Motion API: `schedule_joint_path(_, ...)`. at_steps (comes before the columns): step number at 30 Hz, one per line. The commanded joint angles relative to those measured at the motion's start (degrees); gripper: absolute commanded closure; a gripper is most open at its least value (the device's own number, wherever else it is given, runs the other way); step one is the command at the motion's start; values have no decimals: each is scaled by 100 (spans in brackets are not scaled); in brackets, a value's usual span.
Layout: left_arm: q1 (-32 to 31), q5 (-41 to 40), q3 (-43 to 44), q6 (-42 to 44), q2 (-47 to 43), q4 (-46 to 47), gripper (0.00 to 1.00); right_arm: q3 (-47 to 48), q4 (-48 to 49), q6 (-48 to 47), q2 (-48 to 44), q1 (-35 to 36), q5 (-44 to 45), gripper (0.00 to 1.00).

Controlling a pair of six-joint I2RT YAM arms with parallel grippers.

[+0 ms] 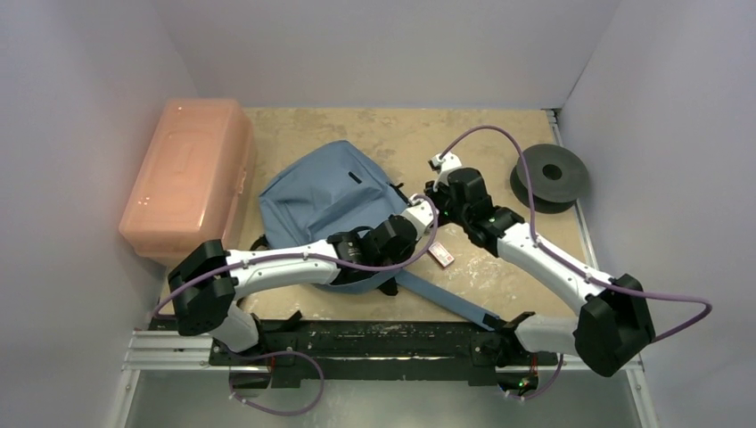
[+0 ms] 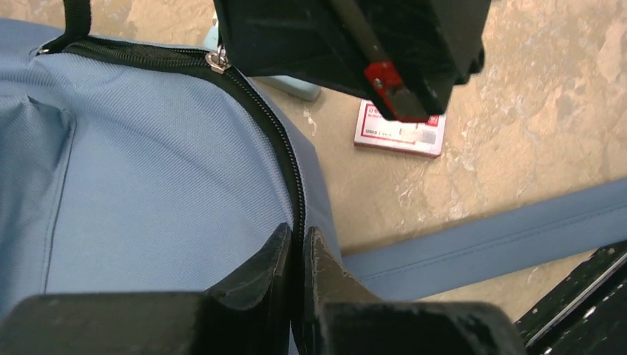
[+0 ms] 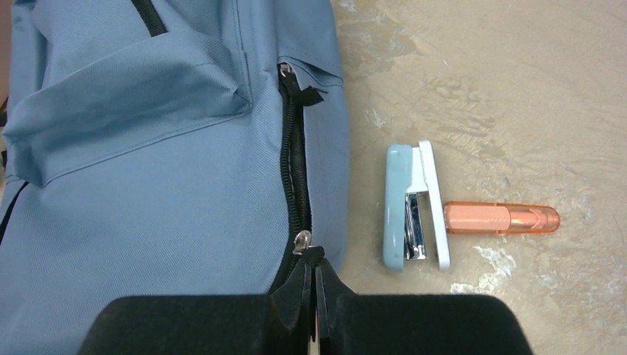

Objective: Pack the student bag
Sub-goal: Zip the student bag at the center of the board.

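Orange tube [image 3: 501, 220] seen from right wrist only. Bag [image 3: 148, 185] at 9–12 o'clock of right tool [image 3: 314, 263], clamped tight at zip pull [image 3: 302, 241]; left tool [image 2: 298, 235] pinching zip [image 2: 285, 148].

Robot lab cell: plain white walls [image 1: 383, 45] box in a tan tabletop [image 1: 481, 134].

- Student bag [image 1: 312, 201]: blue-grey woven cloth, matt, fine twill rib.
- Zipper [image 3: 296, 170]: black, matt teeth and tape; zip pull [image 3: 302, 241] of bright metal.
- Worktop [image 1: 303, 134]: mottled tan, stone-like, matt, worn in pale patches.
- Box [image 1: 187, 178], left edge: salmon-pink translucent plastic, smooth, glossy.
- Stapler [image 3: 414, 207]: pale blue and white smooth plastic, shiny metal insert.
- Tube [image 3: 501, 219]: orange translucent plastic, glossy.
- Spool [image 1: 549, 176], far right corner: matt black.
- Left gripper [image 2: 297, 235]: fingers [image 2: 262, 266] matt black, edges rough.
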Motion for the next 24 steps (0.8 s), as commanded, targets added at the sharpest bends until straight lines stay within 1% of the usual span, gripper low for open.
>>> schedule_joint_path(1, 28, 297, -305, -5, -388, -177, 100, 99, 423, 226, -15, -70, 292, 100)
schedule_joint_path(5, 22, 857, -1338, -73, -1459, 125, 100, 596, 442, 23, 622, -260, 761, 100)
schedule_joint_path(10, 17, 1290, -1999, 6, -2245, 229, 100, 1496, 541, -202, 1720, -451, 608, 100)
schedule_joint_path(12, 17, 1519, -2188, 66, -2394, 426, 100, 1722, 827, -203, 2003, -457, 480, 100)
schedule_joint_path(14, 17, 1724, -2220, 86, -2411, 463, 100, 1994, 905, -212, 2288, -450, 756, 100)
schedule_joint_path(16, -4, 1889, -2286, 82, -2411, 593, 100, 2273, 937, -174, 2619, -461, 852, 100)
schedule_joint_path(18, -24, 1897, -2379, 22, -2450, 673, 100, 2554, 720, -206, 2900, -473, 1189, 100)
schedule_joint_path(20, -27, 1815, -2442, -17, -2520, 650, 100, 2574, 610, -272, 2897, -467, 1585, 100)
schedule_joint_path(21, -27, 1741, -2463, -44, -2561, 587, 100, 2481, 578, -318, 2718, -469, 1728, 100)
schedule_joint_path(24, -27, 1633, -2580, -51, -2687, 511, 100, 2047, 626, -457, 2277, -474, 1839, 100)
